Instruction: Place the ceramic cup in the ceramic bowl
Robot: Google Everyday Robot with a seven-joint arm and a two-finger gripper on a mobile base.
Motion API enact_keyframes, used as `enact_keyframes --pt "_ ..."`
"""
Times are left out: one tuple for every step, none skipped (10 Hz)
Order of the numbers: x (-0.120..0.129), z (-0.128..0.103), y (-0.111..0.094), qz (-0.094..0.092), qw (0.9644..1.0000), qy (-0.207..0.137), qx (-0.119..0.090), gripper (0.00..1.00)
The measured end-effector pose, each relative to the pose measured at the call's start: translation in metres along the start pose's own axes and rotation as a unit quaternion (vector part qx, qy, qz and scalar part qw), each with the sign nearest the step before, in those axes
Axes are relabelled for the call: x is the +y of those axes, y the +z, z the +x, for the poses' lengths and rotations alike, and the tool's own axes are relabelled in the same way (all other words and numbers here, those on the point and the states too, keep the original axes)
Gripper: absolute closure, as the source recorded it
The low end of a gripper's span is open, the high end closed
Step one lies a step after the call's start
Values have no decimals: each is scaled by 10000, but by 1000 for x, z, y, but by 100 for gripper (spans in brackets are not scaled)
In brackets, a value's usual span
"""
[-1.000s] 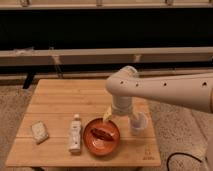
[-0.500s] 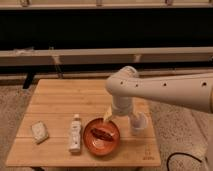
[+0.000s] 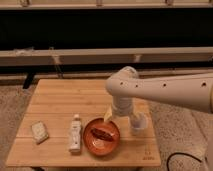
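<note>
A wooden table (image 3: 55, 100) stands on a speckled floor before a dark wall with a pale ledge. Near its left front corner lies a small pale packet (image 3: 39, 131). To the right of it, well apart, a white tube with a cap (image 3: 75, 133) lies lengthwise, cap toward the back. Just beside the tube sits the ceramic bowl (image 3: 111, 145), orange-brown and round, with a dark reddish item (image 3: 101, 134) lying in its middle. Above the bowl's right rear edge, the white arm (image 3: 165, 92) bends down from the right, and the hand (image 3: 128, 119) hangs low over the table between the bowl and the ceramic cup (image 3: 139, 123). The hand is open, but whether it touches the cup cannot be told. The cup stands upright on the table, just right of the bowl and outside it. A dark cable (image 3: 175, 159) curls on the floor at the far right.
</note>
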Motion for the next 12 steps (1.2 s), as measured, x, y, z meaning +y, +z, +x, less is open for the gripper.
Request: enact_keyframes --pt "-1 0 0 12 10000 -15 1 9" --pt "-1 0 1 18 10000 -25 1 9" --pt "-1 1 1 27 10000 -36 0 9" --pt "-2 1 1 37 10000 -53 -2 9" --pt "-2 1 2 47 10000 -68 -3 9" --pt "-2 1 2 56 10000 -79 -2 9" --pt "-3 1 2 61 9999 -88 -3 9" --pt "-3 2 3 72 9999 -102 -4 9" --pt "-3 1 5 79 9999 -115 -6 9" --pt "-3 1 6 85 9999 -126 -7 9" --pt "-4 1 6 90 9999 -135 -5 9" --pt "-4 1 7 97 9998 -148 -7 9"
